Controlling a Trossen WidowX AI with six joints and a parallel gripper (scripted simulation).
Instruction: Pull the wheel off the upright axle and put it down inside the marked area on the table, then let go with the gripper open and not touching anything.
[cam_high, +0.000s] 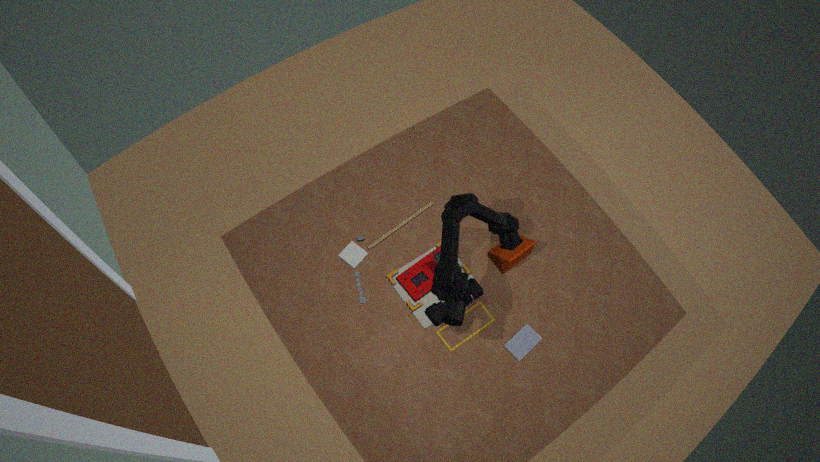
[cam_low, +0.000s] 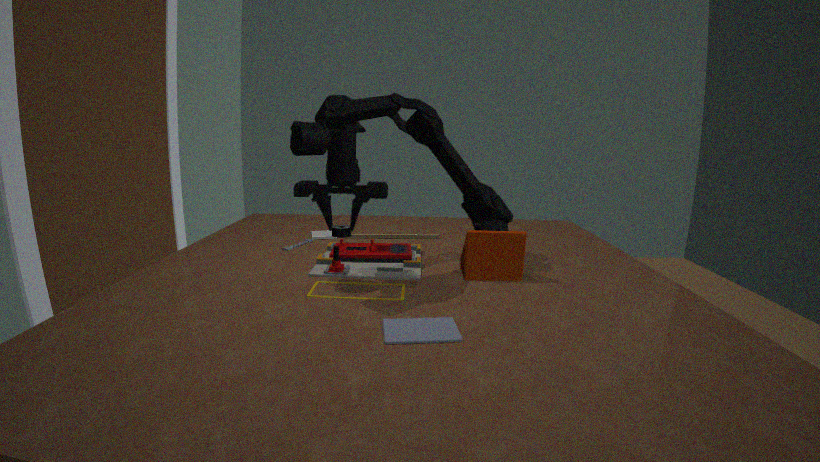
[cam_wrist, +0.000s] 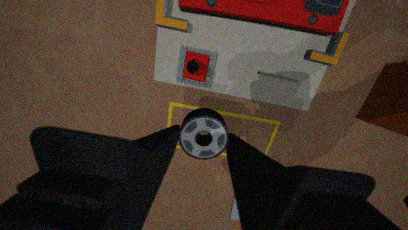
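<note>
My gripper (cam_low: 342, 227) (cam_wrist: 203, 134) is shut on the wheel (cam_low: 341, 231) (cam_wrist: 203, 125), a black tyre with a grey spoked hub. The wheel hangs level in the air, clear of the axle and higher than its tip. The upright black axle (cam_low: 336, 252) (cam_wrist: 192, 66) stands bare on a small red base. In the wrist view the wheel overlaps the marked area (cam_high: 472, 334) (cam_low: 356, 297) (cam_wrist: 273, 138), a yellow rectangle outline on the table in front of the white board. In the top view the arm hides the wheel, the fingertips and the axle.
The white board (cam_high: 425, 321) (cam_wrist: 230, 80) carries a raised red plate (cam_high: 408, 282) (cam_low: 372, 250) between orange corner brackets. An orange block (cam_high: 510, 255) (cam_low: 494, 255) stands at the arm's base. A pale flat pad (cam_high: 522, 342) (cam_low: 421, 330), a thin stick (cam_high: 401, 224) and a white square (cam_high: 352, 254) lie around.
</note>
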